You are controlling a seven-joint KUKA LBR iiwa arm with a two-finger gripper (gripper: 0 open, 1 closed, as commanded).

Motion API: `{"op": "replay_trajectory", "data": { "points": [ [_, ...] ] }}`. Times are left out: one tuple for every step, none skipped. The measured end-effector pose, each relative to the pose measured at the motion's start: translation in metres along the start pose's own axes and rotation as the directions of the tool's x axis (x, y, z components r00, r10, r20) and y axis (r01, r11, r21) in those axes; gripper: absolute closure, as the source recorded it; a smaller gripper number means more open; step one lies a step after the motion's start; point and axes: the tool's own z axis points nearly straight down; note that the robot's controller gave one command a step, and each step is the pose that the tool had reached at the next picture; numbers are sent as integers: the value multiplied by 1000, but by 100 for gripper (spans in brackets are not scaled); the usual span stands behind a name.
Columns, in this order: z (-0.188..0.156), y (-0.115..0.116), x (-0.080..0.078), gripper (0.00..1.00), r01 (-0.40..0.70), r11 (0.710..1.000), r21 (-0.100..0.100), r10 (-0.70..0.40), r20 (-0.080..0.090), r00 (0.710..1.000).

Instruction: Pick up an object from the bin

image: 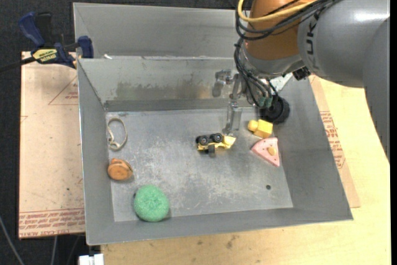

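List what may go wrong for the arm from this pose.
1. The gripper hangs over the right end of the toy truck, not its middle. A grab there may pinch only an edge, so the truck could tip or roll away on its wheels.
2. The yellow block and pink wedge lie close on the right. The wrist coming down might nudge them.

At lower left we see a green ball (151,203), with a round orange-brown disc (120,170) near it, up and to the left, and a beige loop of cord (116,133) higher still. Right of centre we find a small yellow block (260,128) and, just below it, a pink wedge (267,151).
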Motion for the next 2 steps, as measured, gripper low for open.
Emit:
{"op": "replay_trajectory", "data": {
  "points": [
    [-5,0,-2,0,0,1000,0,0,8,1000],
    [58,-5,22,0,47,999,1,-47,12,999]
  ]
}}
